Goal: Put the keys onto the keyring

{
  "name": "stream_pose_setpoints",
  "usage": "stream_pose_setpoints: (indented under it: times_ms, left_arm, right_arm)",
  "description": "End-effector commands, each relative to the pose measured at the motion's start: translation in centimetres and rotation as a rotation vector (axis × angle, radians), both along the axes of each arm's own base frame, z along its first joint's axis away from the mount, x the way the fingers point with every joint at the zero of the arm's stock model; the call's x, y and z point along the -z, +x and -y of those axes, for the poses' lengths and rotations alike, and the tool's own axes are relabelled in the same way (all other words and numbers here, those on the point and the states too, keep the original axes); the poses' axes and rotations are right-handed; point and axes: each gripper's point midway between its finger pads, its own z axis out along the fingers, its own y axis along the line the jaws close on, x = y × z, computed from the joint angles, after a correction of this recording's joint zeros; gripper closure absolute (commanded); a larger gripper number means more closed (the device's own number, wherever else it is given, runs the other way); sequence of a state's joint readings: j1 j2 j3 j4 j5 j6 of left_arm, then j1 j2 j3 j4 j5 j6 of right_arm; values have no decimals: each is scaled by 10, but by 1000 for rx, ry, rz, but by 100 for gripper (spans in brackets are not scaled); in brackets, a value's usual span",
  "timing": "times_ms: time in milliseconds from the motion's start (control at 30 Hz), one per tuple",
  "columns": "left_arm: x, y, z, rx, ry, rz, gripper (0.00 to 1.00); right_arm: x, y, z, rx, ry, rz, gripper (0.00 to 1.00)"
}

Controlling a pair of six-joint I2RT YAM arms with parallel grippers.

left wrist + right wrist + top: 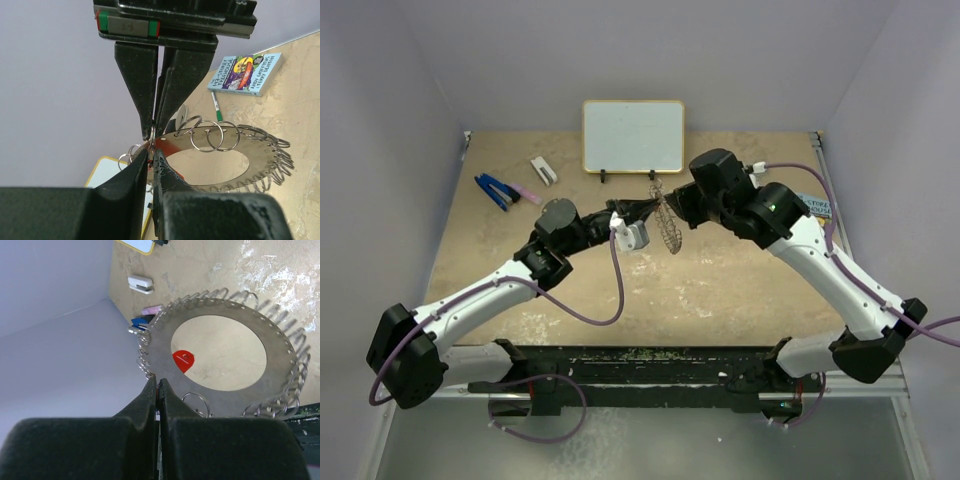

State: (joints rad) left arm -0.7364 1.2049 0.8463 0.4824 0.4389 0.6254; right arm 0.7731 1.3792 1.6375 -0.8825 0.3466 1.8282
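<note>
**A:** A scuffed tan table (720,290), boxed in by pale lilac walls (640,50). What is happening over it?

**B:** The right gripper (157,384) is clamped tight on the rim of the keyring (280,365). The ring stands on edge out over the middle of the table.

**A:** And the other arm?

**B:** The left gripper (151,159) comes at the same stretch of rim from the opposite side, tip to tip with the right one. Its 2 fingers (132,190) stand almost together, with a thin slit between them. Something small sits at their tips, but I cannot tell whether they pinch it.

**A:** Where is the key?

**B:** 1 key (183,360) shows. From the right wrist, its red head peeks through the ring's wide hole, against the hole's edge just ahead of that gripper's tips. From the left wrist, the red lies just beyond the left tips. The blade is hidden.

**A:** And the ring itself?

**B:** It is a flat grey plate with small wire loops (215,137) hanging all round the rim. A few of them hang just past the left tips.

**A:** Anything else?

**B:** Far beyond the left gripper a paperback book (247,74) lies on the table, with a green-tipped pen (216,107) near it. Well beyond the right gripper lies a white stapler (141,284). A whiteboard (632,135) stands against the far wall, behind both grippers.
</note>
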Motion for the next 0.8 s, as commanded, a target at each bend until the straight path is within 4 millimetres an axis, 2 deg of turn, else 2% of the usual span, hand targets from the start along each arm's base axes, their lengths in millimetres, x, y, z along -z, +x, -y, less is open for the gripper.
stream_pose_setpoints:
  times_ms: [0,200,267,333,667,767]
  left_arm:
    - [-16,-1,-8,-34,-2,77,88]
    - [-11,4,-12,-69,34,109,87]
    - [-12,7,-14,-84,40,129,94]
    - [-12,9,-14,-93,41,148,97]
    - [-20,7,-18,-109,18,248,97]
    - [-22,1,-19,-90,7,246,92]
  right_arm:
    - [-22,-4,2,-7,62,57,100]
    - [-24,-7,-2,-25,99,62,100]
    - [-26,-7,-4,-30,110,65,100]
    - [-26,-8,-6,-38,119,63,100]
    - [-30,-11,-15,-60,189,60,100]
    - [-30,-12,-15,-53,207,60,100]
